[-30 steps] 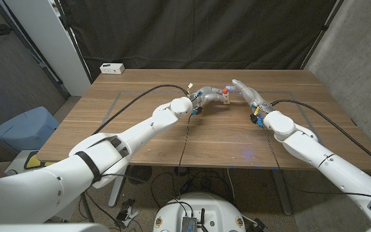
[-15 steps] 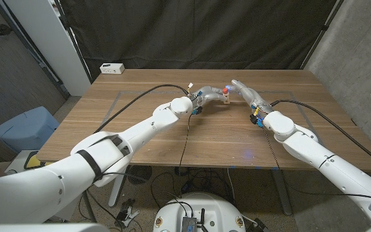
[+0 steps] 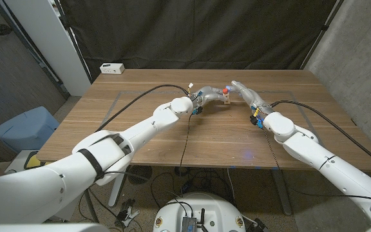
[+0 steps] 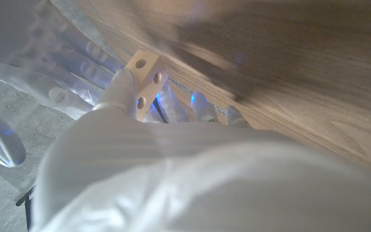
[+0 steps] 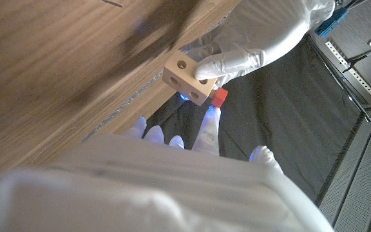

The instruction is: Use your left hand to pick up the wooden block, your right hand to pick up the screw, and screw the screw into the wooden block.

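Pale wooden block [image 5: 187, 80] — red-headed screw [image 5: 219, 96] — white-gloved fingers [image 5: 227, 63], brown table [image 3: 237, 135].

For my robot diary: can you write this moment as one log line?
left hand: holds wooden block | right hand: at red screw | both above table

Two robot hands meet above one wooden table [image 3: 140, 138]: the left hand [image 3: 206, 94] grips a single wooden block [image 5: 187, 80], and one red-headed screw [image 5: 219, 96] sits at the fingertips of the right hand [image 3: 245, 91]. Three round holes show in the block. One white box [image 3: 112, 67] sits far beyond the left hand.
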Tool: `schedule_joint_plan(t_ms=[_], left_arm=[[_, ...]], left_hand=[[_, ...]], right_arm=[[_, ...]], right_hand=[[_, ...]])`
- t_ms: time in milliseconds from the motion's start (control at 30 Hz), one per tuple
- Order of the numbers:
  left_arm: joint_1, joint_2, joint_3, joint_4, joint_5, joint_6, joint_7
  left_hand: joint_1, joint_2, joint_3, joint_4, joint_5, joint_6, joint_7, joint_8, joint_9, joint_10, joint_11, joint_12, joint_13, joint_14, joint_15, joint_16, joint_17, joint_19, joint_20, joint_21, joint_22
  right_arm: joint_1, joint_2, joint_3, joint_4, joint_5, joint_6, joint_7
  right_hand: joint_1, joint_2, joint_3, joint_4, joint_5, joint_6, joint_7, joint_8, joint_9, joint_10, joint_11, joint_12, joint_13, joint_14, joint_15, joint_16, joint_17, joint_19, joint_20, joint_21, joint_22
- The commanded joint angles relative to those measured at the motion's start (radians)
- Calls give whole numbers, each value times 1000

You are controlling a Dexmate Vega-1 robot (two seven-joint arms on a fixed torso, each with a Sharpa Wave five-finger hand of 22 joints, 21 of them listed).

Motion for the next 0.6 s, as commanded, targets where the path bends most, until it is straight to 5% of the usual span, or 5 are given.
schedule_joint_plan(t_ms=[33,600], left_arm=[[-6,-9,1,22,-5,-8,-6],[-13,-16,1,44,-9,-18,-11]], left_hand=[[-6,0,3,8,5,55,23,6,4,6,2,2,5,5,-43,1,2,1,3,4,4],[-6,-1,3,7,5,55,23,5,4,7,2,3,5,7,-43,1,2,1,2,4,4]], right_arm=[[-12,-9,2,-21,-6,-11,-6],[-23,-15,4,-40,-7,-24,-11]], right_hand=[[-7,8,2,3,5,8,6,8,5,-35,-4,8,2,-147,-7,5,3,4,-1,6,0],[-6,7,3,5,7,12,10,8,5,-31,-7,8,2,-146,-8,3,2,6,-1,6,0]])
